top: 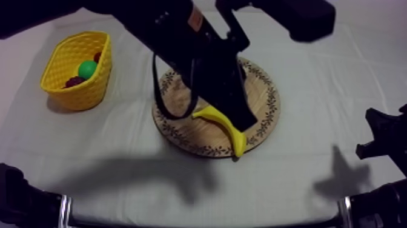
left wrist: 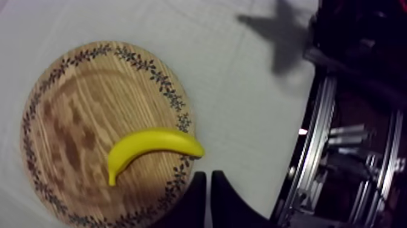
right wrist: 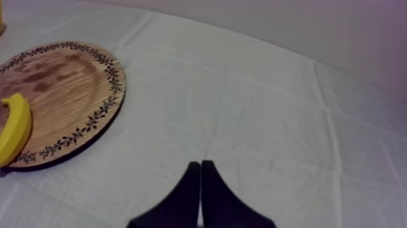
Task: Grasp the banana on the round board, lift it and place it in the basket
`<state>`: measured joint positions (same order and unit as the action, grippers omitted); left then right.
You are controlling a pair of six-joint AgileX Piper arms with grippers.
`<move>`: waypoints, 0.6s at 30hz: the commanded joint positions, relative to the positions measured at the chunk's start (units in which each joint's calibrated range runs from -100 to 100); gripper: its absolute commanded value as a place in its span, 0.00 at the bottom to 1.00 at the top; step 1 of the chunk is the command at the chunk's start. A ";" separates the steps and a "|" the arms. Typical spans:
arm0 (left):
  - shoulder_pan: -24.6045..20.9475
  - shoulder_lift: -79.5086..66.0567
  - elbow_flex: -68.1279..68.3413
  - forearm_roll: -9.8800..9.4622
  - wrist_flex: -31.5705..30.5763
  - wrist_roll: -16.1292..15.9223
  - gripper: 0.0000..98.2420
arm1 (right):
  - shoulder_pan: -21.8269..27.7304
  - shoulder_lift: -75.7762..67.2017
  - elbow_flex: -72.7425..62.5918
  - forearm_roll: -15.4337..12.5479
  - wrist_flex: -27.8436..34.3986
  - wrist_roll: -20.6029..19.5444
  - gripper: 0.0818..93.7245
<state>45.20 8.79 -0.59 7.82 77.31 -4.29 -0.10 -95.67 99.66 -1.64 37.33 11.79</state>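
Counted: one banana (top: 225,123), one round wooden board (top: 265,91), one yellow basket (top: 79,94), two claws. All set on the cloth-covered worktop (top: 315,121).

In the basket, three toy pieces: a green fruit (top: 88,68), a dark cluster (top: 74,80) beside it, probably the grapes, and a small red fruit (top: 97,56) against the far wall. Stands at the worktop's left, well apart from the board.

Banana flat on the board, on the near part by the patterned rim, away from the basket. Long axis slanted in the top view: from near the board's middle down to the near rim, with the lower tip reaching the rim. Curved in one gentle bow. In the left wrist view (left wrist: 154,148), the thin stem end toward the inner wood (left wrist: 79,109), the blunt end at the rim.

Left claw (left wrist: 209,176) high above the board, apart from the banana; fingers pressed together, gripping nothing. Left arm stretched in from the upper left across the board.

Right claw (right wrist: 200,164) closed into a narrow wedge, empty, over bare cloth beside the board (right wrist: 66,79), well apart from the banana (right wrist: 15,127).
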 commanded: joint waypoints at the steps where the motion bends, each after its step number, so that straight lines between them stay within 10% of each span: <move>1: 0.33 0.65 -0.70 -0.77 1.67 -4.09 0.02 | 0.02 0.00 0.01 0.00 0.01 0.00 0.00; 18: 3.13 6.76 -5.13 -6.78 0.52 -20.12 0.00 | 0.02 0.00 0.01 0.00 0.01 0.00 0.00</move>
<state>48.28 15.38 -5.31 1.13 77.79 -22.63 -0.10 -95.67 99.66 -1.64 37.37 11.79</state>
